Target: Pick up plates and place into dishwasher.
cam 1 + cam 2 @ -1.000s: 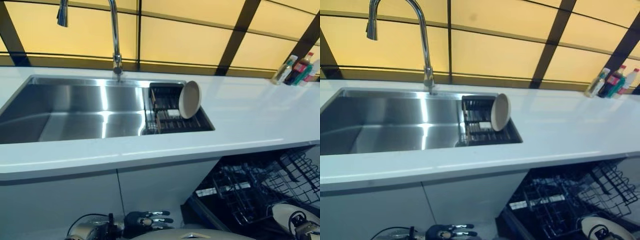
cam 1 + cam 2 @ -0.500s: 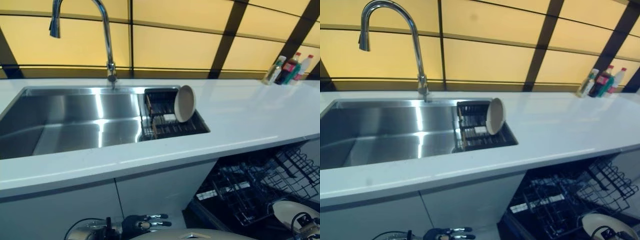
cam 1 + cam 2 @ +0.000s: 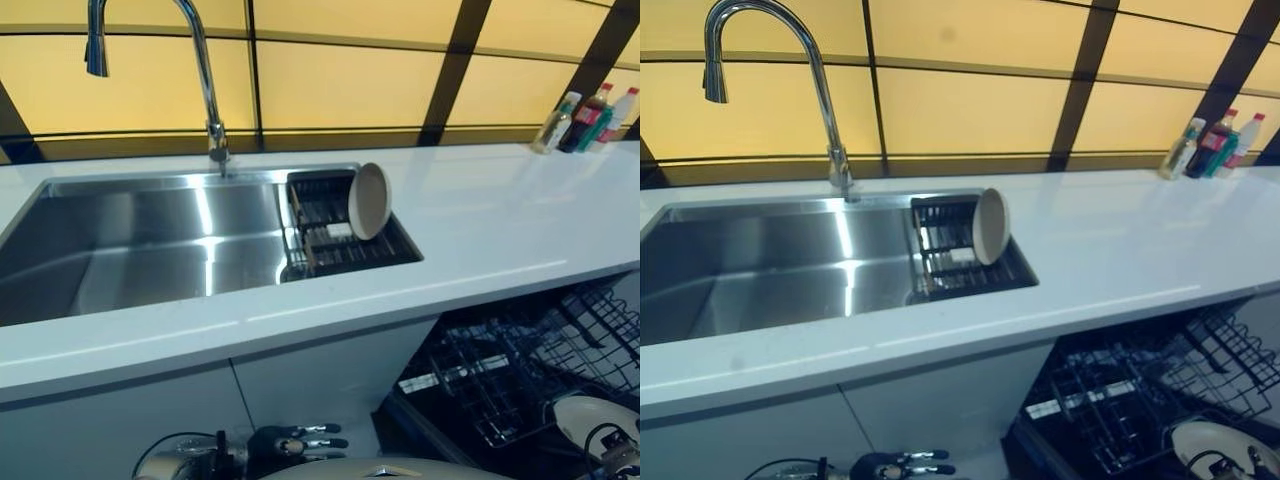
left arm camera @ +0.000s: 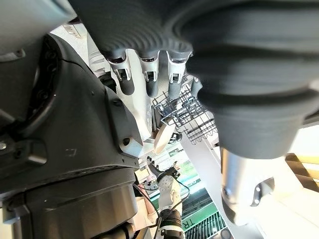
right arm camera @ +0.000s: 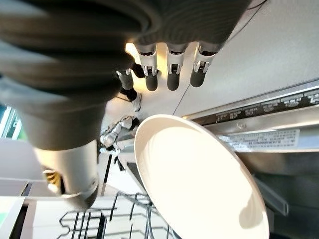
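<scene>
1. Two plates: one plate is standing on edge, leaning in the dark drying rack at the sink's right end; a second white plate is sitting just past the right hand above the dishwasher's lower rack.
2. Right hand's fingers are hanging straight and relaxed, not wrapping that plate; whether they are touching it is unclear.
3. Left hand is hanging low by the cabinet front, fingers loosely extended, holding nothing.
4. Dishwasher rack is standing pulled out below the tabletop edge, wire tines mostly bare.
5. White tabletop is running wide; bottles are grouped at its far right; faucet is arching over the sink before yellow panels.
</scene>
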You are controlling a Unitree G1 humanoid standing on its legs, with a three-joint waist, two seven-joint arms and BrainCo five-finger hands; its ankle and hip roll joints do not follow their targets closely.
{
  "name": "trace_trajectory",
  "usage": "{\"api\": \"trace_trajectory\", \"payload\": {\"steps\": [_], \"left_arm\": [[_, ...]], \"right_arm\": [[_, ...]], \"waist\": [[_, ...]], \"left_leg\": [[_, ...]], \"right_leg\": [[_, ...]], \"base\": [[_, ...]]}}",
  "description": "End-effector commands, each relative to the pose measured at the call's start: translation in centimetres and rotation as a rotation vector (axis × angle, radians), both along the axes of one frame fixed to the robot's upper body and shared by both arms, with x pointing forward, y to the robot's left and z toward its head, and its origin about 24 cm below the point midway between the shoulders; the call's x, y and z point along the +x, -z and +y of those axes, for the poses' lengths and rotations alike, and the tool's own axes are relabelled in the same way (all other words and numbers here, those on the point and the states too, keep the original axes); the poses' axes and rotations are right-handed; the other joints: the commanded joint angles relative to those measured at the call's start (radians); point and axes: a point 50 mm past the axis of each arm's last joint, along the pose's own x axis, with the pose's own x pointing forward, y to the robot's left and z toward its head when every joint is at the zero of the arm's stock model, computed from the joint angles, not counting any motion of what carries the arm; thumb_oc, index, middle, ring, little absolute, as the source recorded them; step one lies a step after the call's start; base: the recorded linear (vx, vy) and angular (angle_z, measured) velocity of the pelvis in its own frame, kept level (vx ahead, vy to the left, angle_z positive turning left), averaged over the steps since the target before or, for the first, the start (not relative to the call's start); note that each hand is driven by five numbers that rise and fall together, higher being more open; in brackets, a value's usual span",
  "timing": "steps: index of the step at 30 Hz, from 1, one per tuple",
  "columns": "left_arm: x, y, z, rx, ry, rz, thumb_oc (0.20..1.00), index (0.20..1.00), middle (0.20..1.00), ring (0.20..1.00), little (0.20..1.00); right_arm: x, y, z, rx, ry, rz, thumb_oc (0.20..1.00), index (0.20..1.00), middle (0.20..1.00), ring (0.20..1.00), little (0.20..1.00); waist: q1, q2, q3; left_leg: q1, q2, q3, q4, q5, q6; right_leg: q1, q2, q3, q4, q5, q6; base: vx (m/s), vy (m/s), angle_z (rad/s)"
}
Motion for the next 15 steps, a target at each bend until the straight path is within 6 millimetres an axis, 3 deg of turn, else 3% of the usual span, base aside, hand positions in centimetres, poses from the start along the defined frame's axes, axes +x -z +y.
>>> {"api": "trace_trajectory", "payload": {"steps": [1, 8, 15], "left_arm": [[0.7, -1.5, -0.9, -0.089, 0.001, -0.054, 1.000, 1.000, 1.000, 1.000, 1.000], [0.8, -1.6, 0.0, -0.046, 0.041, -0.042, 1.000, 1.000, 1.000, 1.000, 1.000], [1.9, -2.4, 0.5, -0.025, 0.064, -0.052, 1.000, 1.000, 1.000, 1.000, 1.000]], "right_arm": [[0.6, -1.3, -1.1, -0.076, 0.022, 0.021, 1.000, 1.000, 1.000, 1.000, 1.000], [-0.7, -0.1, -0.1, 0.031, 0.089, 0.058, 1.000, 1.000, 1.000, 1.000, 1.000], [-0.2, -0.3, -0.1, 0.021, 0.118, 0.070, 1.000, 1.000, 1.000, 1.000, 1.000]], "waist": [[0.024, 0.020, -0.009], [0.053, 0.010, 0.007], [0.073, 0.009, 0.028]], "left_leg": [[0.048, 0.017, -0.005, -0.130, 0.050, 0.019], [0.014, 0.031, -0.019, -0.099, 0.056, 0.015], [-0.037, 0.038, -0.038, -0.060, 0.055, 0.017]], "right_leg": [[-0.039, -0.011, -0.015, -0.023, 0.091, 0.085], [-0.030, -0.003, -0.022, -0.024, 0.096, 0.084], [-0.035, 0.007, -0.027, -0.023, 0.103, 0.080]], "base": [[0.04, -0.056, 0.06], [0.02, -0.098, 0.06], [-0.01, -0.060, 0.06]]}}
